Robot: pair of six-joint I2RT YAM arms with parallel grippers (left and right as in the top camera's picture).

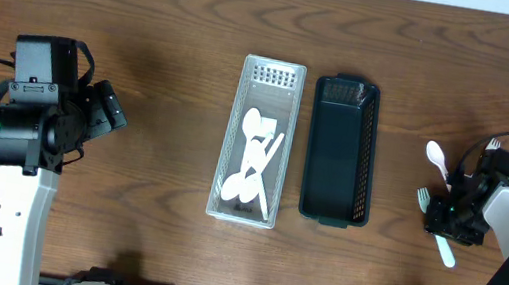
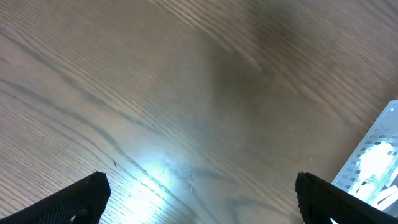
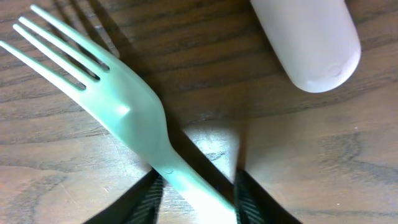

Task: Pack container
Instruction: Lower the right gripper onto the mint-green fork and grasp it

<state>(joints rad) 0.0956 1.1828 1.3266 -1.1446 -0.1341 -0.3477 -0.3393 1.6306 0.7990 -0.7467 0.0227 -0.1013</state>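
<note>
right end effector (image 3: pixel 198 186) astride handle of pale green fork (image 3: pixel 134 115)

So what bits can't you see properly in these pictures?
- Overhead: handle of the green fork, hidden under the right pincer.
- Overhead: how many spoons in the clear tray; they overlap.
- Right wrist: the white utensil, cut by the top edge.
- Left wrist: most of that tray, cut by the right edge.

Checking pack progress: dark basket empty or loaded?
Empty: the dark basket shows only bare mesh floor overhead; white spoons lie in the clear tray beside it.
</note>
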